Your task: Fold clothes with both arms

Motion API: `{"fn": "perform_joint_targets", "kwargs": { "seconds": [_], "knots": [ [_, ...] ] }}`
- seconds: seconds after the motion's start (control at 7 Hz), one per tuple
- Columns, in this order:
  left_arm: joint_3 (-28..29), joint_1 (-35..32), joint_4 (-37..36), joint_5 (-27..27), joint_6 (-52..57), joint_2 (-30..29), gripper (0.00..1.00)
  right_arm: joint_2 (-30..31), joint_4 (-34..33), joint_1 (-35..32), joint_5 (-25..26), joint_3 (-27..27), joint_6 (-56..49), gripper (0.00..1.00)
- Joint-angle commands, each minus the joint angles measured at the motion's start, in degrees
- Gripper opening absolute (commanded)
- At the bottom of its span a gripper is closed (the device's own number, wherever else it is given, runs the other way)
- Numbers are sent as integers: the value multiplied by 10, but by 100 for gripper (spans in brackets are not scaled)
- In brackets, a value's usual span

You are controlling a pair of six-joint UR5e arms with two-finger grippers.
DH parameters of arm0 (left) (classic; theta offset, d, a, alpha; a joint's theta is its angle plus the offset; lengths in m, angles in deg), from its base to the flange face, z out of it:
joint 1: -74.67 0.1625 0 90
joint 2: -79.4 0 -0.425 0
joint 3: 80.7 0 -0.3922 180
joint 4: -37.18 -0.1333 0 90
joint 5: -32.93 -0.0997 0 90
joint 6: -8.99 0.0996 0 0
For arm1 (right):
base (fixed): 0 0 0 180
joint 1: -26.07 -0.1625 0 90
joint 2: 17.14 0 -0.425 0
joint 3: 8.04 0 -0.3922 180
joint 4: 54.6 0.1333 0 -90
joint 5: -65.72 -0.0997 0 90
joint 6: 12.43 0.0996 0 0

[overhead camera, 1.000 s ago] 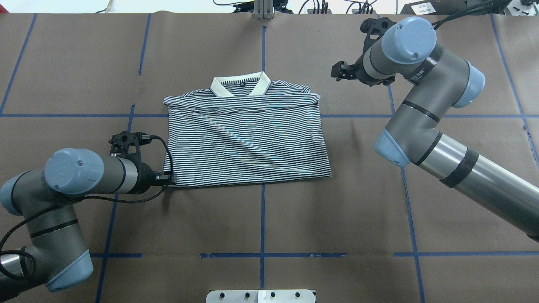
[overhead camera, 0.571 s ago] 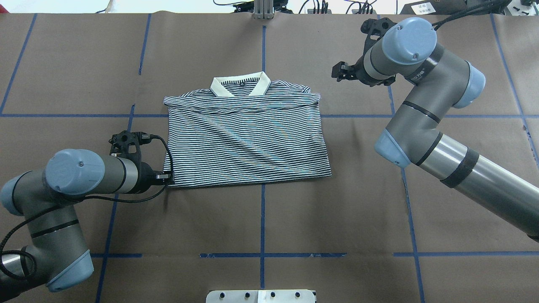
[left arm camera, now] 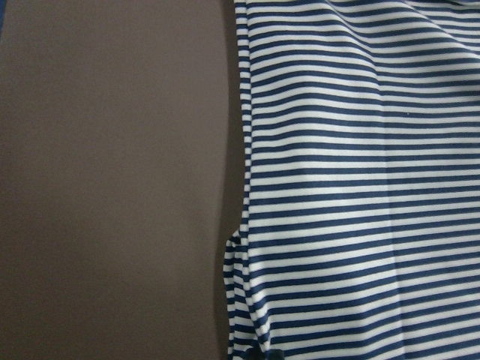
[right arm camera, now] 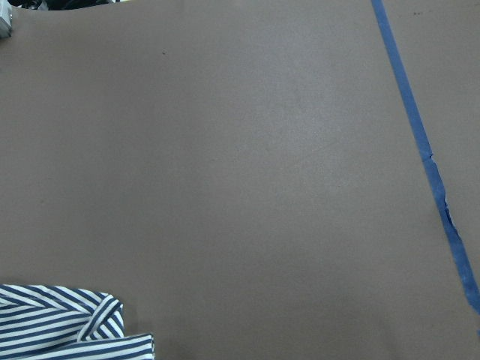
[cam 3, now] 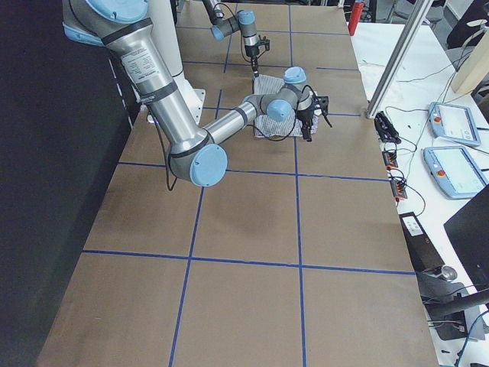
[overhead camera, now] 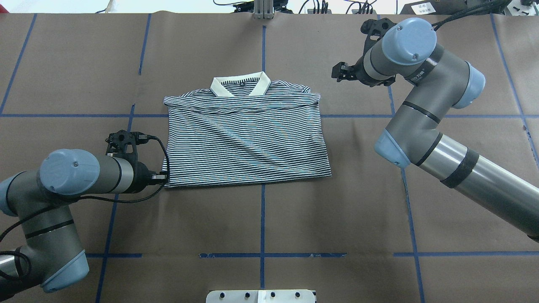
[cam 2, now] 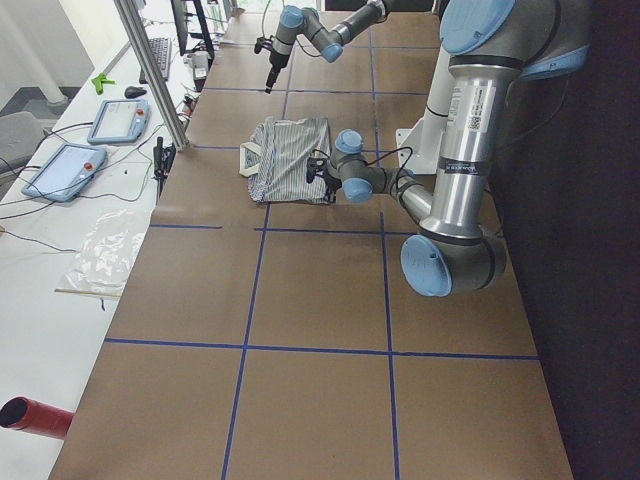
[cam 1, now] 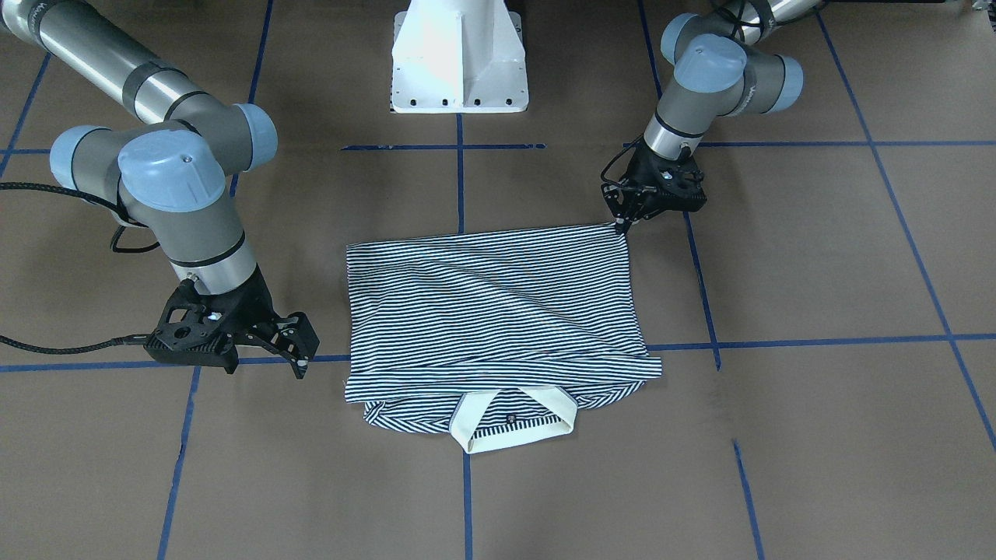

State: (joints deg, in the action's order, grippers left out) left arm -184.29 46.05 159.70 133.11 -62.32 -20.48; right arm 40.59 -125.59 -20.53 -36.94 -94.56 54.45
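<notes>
The striped polo shirt (overhead camera: 246, 139) lies folded into a rectangle at the table's middle, its cream collar (overhead camera: 240, 86) on the far side. It also shows in the front view (cam 1: 490, 311). My left gripper (overhead camera: 163, 177) is low at the shirt's near-left corner, shut on the hem there; the front view shows it at that corner (cam 1: 622, 223). The left wrist view shows the shirt's edge (left arm camera: 360, 187) puckered near the bottom. My right gripper (overhead camera: 338, 71) is open and empty, apart from the shirt, off its far-right shoulder, and also shows in the front view (cam 1: 303, 348).
The white pedestal base (cam 1: 459, 54) stands at the robot's side of the brown, blue-taped table (overhead camera: 337, 210). An aluminium post (overhead camera: 263, 8) rises at the far edge. Beyond it, a side bench holds tablets (cam 2: 65, 170) and cables.
My left gripper has shut on the shirt's near-left corner. My right arm has barely moved.
</notes>
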Motion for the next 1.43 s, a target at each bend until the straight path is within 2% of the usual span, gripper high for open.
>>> {"fn": "perform_joint_targets", "kwargs": {
  "seconds": [0.0, 0.14, 0.29, 0.43, 0.57, 0.71, 0.86, 1.0, 1.14, 1.29],
  "knots": [
    [20, -63, 1, 2, 115, 6, 0, -1, 0, 0, 1, 0, 0, 100],
    [67, -124, 3, 3, 182, -3, 0, -1, 0, 0, 1, 0, 0, 100],
    [140, -184, 3, 3, 236, -54, 0, -1, 0, 0, 2, 1, 1, 100],
    [248, -227, 5, 2, 265, -136, 0, -1, 0, 0, 2, 1, 3, 100],
    [374, -250, 44, -18, 266, -232, 0, -2, -1, 0, 2, 0, 5, 100],
    [505, -254, 101, -64, 265, -313, 0, -2, -1, 0, 2, 0, 6, 100],
    [551, -264, 114, -65, 273, -339, 0, -3, -1, 0, 2, 0, 8, 100],
    [552, -276, 117, -65, 307, -336, 0, -6, -1, 1, 3, 0, 10, 100],
    [548, -279, 119, -63, 339, -324, 99, -9, -1, 4, 3, 4, 24, 100],
    [536, -287, 136, -50, 377, -312, 100, -43, -3, 9, 4, 26, 67, 100]
  ]
}}
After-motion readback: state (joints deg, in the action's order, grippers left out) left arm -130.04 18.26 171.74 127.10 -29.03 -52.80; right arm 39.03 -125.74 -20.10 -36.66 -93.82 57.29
